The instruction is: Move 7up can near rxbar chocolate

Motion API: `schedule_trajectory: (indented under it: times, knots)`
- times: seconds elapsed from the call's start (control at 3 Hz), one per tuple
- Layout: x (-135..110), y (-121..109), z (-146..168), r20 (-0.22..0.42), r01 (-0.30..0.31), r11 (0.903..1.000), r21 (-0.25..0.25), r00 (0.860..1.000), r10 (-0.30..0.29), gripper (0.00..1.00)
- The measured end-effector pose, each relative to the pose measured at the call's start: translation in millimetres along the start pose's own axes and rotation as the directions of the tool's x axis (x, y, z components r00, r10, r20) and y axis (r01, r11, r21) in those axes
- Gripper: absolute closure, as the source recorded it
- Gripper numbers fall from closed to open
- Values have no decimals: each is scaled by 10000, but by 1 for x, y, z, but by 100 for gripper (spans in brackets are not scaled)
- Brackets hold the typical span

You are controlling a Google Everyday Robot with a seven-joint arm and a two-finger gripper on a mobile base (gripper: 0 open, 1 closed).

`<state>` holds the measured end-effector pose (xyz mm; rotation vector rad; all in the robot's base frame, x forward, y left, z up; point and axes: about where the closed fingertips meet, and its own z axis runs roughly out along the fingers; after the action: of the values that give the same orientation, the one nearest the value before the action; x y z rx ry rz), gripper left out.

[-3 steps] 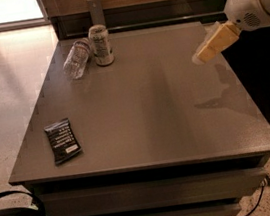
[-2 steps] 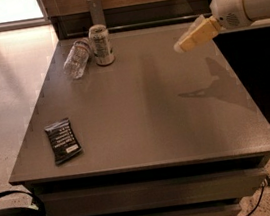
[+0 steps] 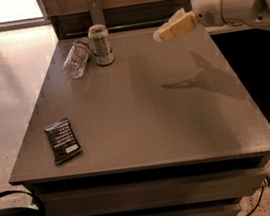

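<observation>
The 7up can (image 3: 101, 45) stands upright at the far left of the grey table (image 3: 141, 114). The rxbar chocolate (image 3: 62, 140), a flat black wrapper with white text, lies near the table's front left edge. The gripper (image 3: 162, 33) hangs above the far right part of the table, its tan fingers pointing left toward the can, about a third of the table's width from it. It holds nothing.
A clear crinkled plastic bottle (image 3: 76, 58) lies on its side just left of the can, touching or nearly touching it. A wooden wall and a dark ledge run behind the table. A black cabinet stands to the right. Cables lie on the floor in front.
The gripper has moved left and a little farther back over the table, toward the can. The can, bottle and bar have not moved.
</observation>
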<state>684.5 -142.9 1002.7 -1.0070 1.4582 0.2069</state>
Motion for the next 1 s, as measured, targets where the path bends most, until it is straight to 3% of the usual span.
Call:
schedule_trajectory:
  times: [0.33,1.0]
  knots:
    - [0,0,1,-16,-6,10000,-13,10000,6,0]
    - [9,-20,62,165,-555,9966,-616,9983,566,0]
